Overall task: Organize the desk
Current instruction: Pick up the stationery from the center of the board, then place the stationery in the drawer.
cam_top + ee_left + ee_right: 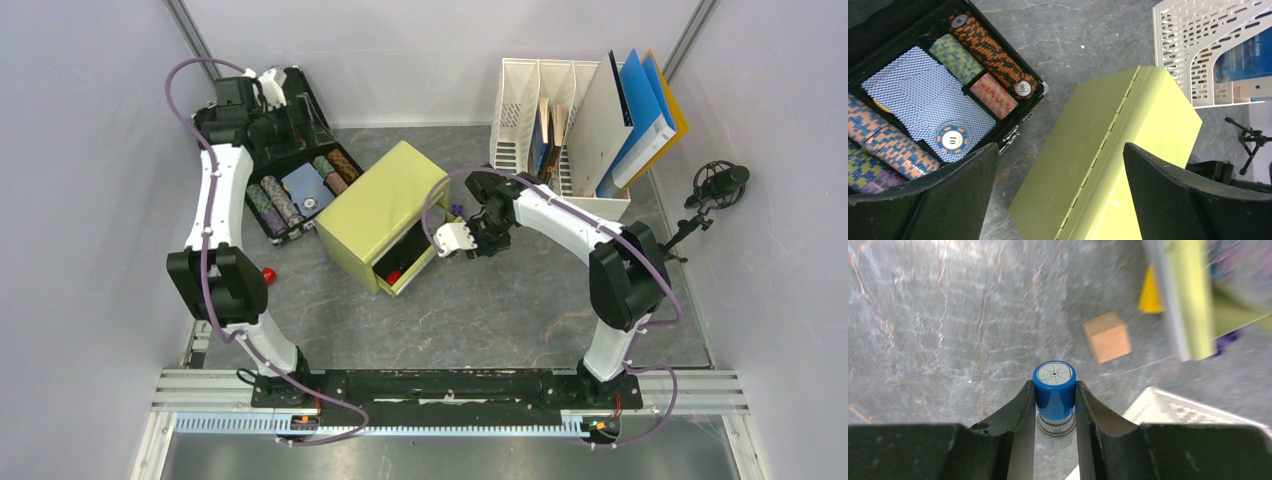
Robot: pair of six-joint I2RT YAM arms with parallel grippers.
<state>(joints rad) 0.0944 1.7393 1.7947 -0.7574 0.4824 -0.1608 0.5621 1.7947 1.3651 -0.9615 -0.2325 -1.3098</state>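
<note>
The desk (480,310) is a dark grey marbled surface. My right gripper (453,239) hangs just right of the yellow-green drawer cabinet (385,205). In the right wrist view it (1054,390) is shut on a small blue-capped tube (1054,382), held above the desk (948,330). My left gripper (266,93) is at the far left above the open black poker chip case (300,180). In the left wrist view it (1060,150) is open and empty, with the cabinet (1108,150) and the chip case (938,100) below.
The cabinet's drawer (405,268) is open with a red item (393,277) inside. A red piece (268,273) lies on the desk at left. A white file rack (560,130) with folders stands at back right, beside a small tripod microphone (715,190). A wooden cube (1107,336), a yellow piece (1150,292) and a purple piece (1225,340) lie by the cabinet.
</note>
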